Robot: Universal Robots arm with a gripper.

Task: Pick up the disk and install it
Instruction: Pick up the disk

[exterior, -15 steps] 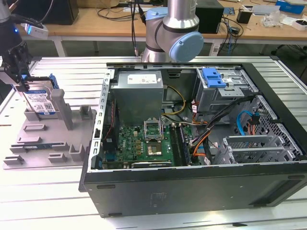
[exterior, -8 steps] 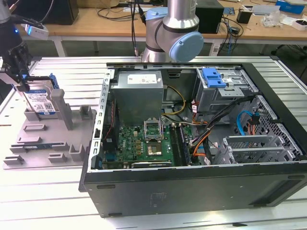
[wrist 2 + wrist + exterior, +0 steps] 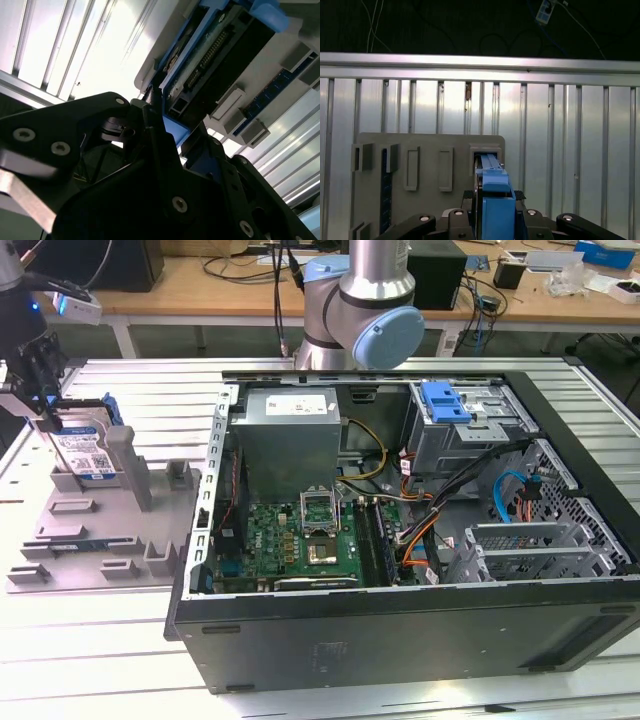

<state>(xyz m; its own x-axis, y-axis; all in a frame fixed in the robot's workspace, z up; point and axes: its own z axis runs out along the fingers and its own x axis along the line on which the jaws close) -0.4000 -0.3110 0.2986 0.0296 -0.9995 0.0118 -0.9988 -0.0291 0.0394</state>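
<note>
The disk (image 3: 85, 452) is a silver drive with a white-and-blue label in a blue carrier rail. It stands on edge in a slot of the grey fixture (image 3: 90, 540) at the exterior view's left. My gripper (image 3: 45, 410) comes down over its top edge. In the first wrist view the blue carrier of the disk (image 3: 490, 165) sits tight between the black fingers (image 3: 475, 197) of the gripper (image 3: 496, 196). In the second wrist view one finger (image 3: 152, 107) presses against the blue rail of the disk (image 3: 215, 55). The disk's lower end rests in the fixture slot.
An open computer case (image 3: 400, 640) lies at the centre and right, with the motherboard (image 3: 300, 540), a grey power supply (image 3: 290, 430) and a drive cage with a blue latch (image 3: 445, 400). The arm's base (image 3: 360, 310) stands behind the case. The ribbed metal table (image 3: 100, 660) runs under everything.
</note>
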